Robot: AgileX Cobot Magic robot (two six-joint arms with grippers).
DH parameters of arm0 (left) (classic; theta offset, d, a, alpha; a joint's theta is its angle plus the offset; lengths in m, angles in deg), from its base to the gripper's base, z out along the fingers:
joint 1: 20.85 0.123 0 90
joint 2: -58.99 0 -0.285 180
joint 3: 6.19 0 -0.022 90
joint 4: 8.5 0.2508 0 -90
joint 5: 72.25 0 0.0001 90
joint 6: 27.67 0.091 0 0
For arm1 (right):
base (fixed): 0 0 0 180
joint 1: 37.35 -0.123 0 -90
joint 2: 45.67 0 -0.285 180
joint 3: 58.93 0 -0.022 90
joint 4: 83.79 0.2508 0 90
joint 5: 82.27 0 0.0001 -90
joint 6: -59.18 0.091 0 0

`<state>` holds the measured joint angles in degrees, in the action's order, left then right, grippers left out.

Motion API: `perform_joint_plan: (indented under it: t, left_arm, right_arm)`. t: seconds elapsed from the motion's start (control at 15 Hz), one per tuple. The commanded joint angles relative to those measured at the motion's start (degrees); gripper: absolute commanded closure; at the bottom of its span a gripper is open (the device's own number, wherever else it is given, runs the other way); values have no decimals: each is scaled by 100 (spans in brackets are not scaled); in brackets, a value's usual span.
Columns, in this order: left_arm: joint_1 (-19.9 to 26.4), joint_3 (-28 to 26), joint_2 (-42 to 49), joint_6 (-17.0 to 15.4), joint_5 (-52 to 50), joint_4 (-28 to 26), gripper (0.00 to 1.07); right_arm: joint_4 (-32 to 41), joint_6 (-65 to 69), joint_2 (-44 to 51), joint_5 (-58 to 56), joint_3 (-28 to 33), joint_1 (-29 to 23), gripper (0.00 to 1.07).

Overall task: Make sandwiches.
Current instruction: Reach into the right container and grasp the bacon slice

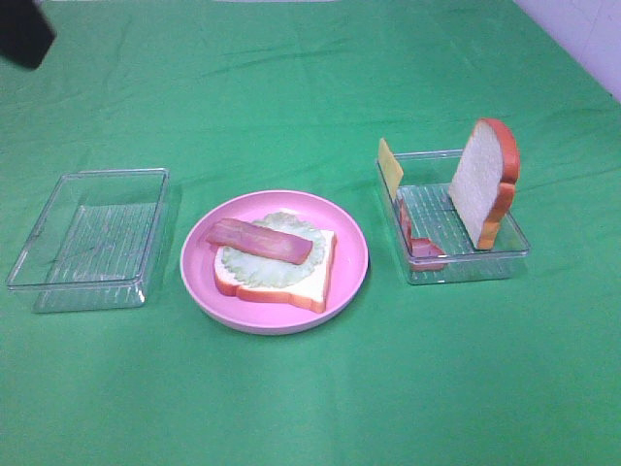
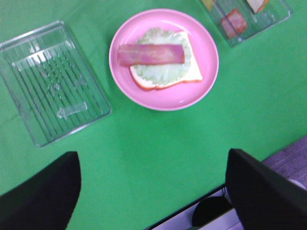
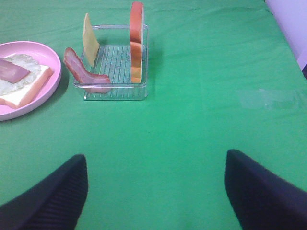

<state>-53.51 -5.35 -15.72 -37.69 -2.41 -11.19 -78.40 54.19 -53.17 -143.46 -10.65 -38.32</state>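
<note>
On the pink plate (image 1: 354, 257) lies a white bread slice (image 1: 315, 277) topped with pale green lettuce (image 1: 254, 264) and one bacon strip (image 1: 258, 241). A second bread slice (image 1: 482, 184) stands upright in the right clear tray (image 1: 466, 267), with a yellow cheese slice (image 1: 390, 167) leaning at its far corner and another bacon strip (image 1: 419, 243) at its near left. My left gripper (image 2: 153, 191) hangs open over the table's front edge, short of the plate (image 2: 208, 52). My right gripper (image 3: 156, 191) is open above bare cloth, well short of the tray (image 3: 115, 93). Neither holds anything.
An empty clear tray (image 1: 87, 238) sits left of the plate on the green cloth. A dark object (image 1: 21, 34) pokes in at the top left corner of the high view. Pale floor shows beyond the table edge (image 2: 211, 211).
</note>
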Motion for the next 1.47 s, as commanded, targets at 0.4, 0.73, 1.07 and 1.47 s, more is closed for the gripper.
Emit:
perform_joint_plan:
  t: [0.4, 0.73, 1.07, 1.47]
  left_arm:
    - [-23, 3083, 3810, 52, 195, 579, 29]
    - [-23, 4148, 5942, 378, -298, 567, 29]
    - [-23, 4578, 6578, 533, -619, 544, 29]
    - [-23, 4767, 6572, 1071, -985, 69, 29]
  right_arm:
    - [-17, -80, 86, 52, -6, 23, 32]
    - [-23, -80, 86, 52, -6, 23, 32]
    - [40, -80, 86, 52, -6, 23, 32]
    - [63, -80, -458, 109, -46, 23, 32]
